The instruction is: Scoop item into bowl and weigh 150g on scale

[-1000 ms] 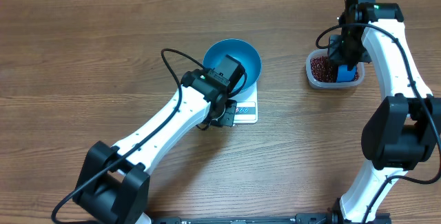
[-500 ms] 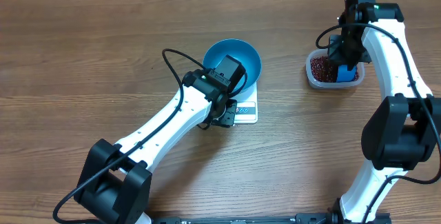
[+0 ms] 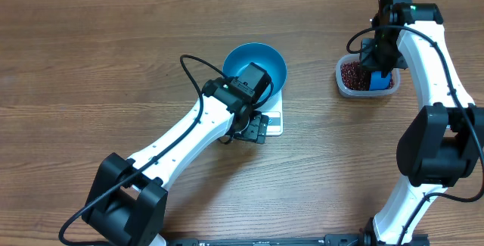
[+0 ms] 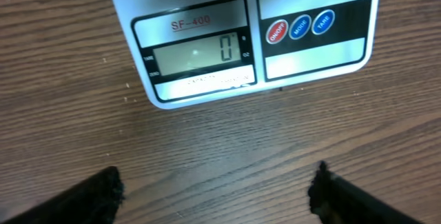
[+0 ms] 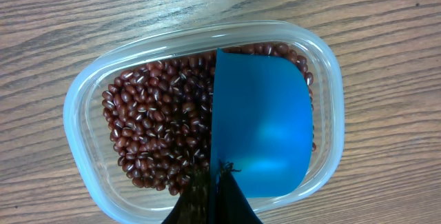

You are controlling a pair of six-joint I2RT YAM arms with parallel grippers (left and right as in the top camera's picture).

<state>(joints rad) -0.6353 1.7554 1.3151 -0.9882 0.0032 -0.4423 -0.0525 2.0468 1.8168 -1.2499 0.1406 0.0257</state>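
Left gripper [image 4: 217, 193] spread wide over grained wood table [image 4: 207, 148], one flat white square scale [image 4: 200, 52] beyond, zero displayed, one glossy round blue bowl [image 3: 265, 57] seated on it, farther off one clear rounded tub [image 5: 83, 134] filled with many oval red-brown beans [image 5: 158, 127], one smooth blue scoop [image 5: 262, 120] clamped by right gripper [image 5: 217, 193].

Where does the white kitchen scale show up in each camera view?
Overhead: scale at centre, partly under the blue bowl.
Left wrist: scale at top centre, display reading zero.
Right wrist: not in it.
Shared landmark: the wooden table, in all three.
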